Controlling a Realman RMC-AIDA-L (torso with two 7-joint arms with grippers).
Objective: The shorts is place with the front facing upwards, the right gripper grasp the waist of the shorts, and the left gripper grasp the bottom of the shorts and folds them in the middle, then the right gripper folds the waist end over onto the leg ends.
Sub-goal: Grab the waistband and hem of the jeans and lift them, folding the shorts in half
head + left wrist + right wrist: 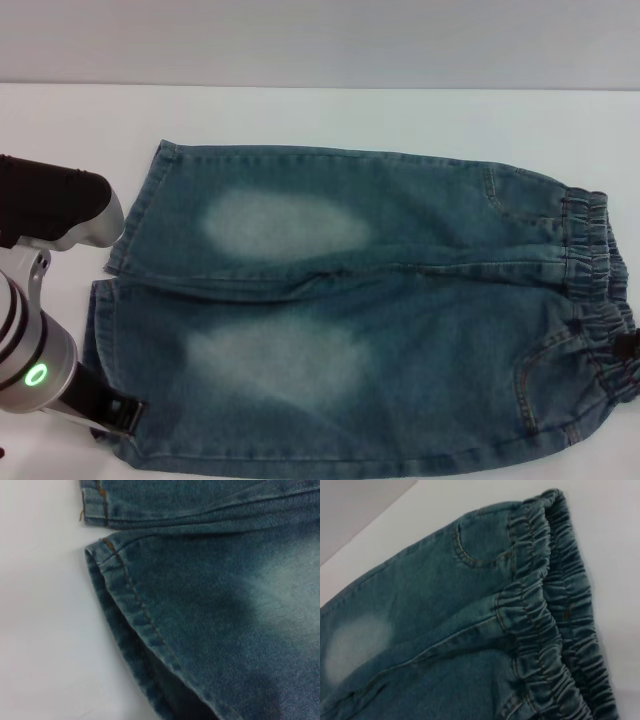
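Observation:
The blue denim shorts (380, 320) lie flat, front up, on the white table, with pale patches on both thighs. The ruched waist (590, 290) is at the right and the two leg ends at the left, split by a gap. My left gripper (112, 412) sits at the near corner of the near leg's hem (100, 340), under the green-ringed arm. The left wrist view shows that hem (132, 605) slightly raised, and the far leg's hem (95, 505) beyond it. My right gripper (626, 368) is at the near part of the waist, mostly cut off by the picture's edge. The right wrist view shows the gathered waist (545, 615).
The white table (320, 120) runs back to a grey wall (320, 40). Bare table shows behind the shorts and to their left (45, 630). A front pocket seam (480, 550) lies just below the waistband.

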